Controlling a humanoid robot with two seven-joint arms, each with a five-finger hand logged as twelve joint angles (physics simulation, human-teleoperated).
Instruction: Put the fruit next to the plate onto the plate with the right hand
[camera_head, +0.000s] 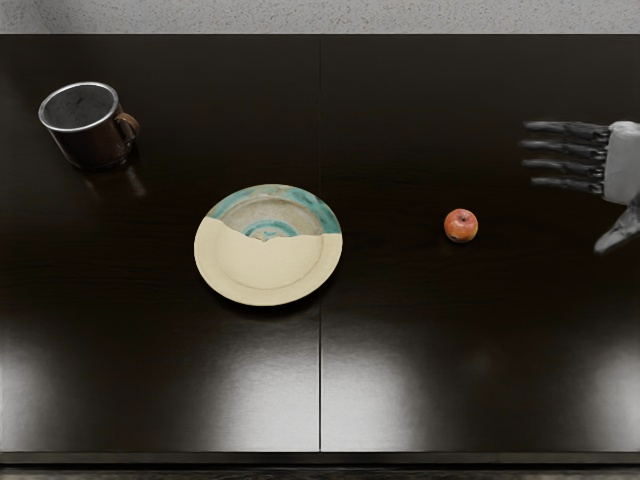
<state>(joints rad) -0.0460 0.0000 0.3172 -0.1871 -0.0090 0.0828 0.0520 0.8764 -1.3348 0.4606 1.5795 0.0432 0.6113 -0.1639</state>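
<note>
A small red-orange apple (461, 225) lies on the dark table, to the right of a round plate (268, 270) that is cream at the front and teal at the back. The plate holds nothing. My right hand (575, 175) comes in from the right edge, further right than the apple and a little behind it. Its fingers (560, 148) are stretched out flat toward the left, the thumb hangs below, and nothing is in its grasp. The left arm does not show.
A dark metal mug (88, 124) with its handle to the right stands at the back left. A thin seam (320, 350) runs down the middle of the glossy black table.
</note>
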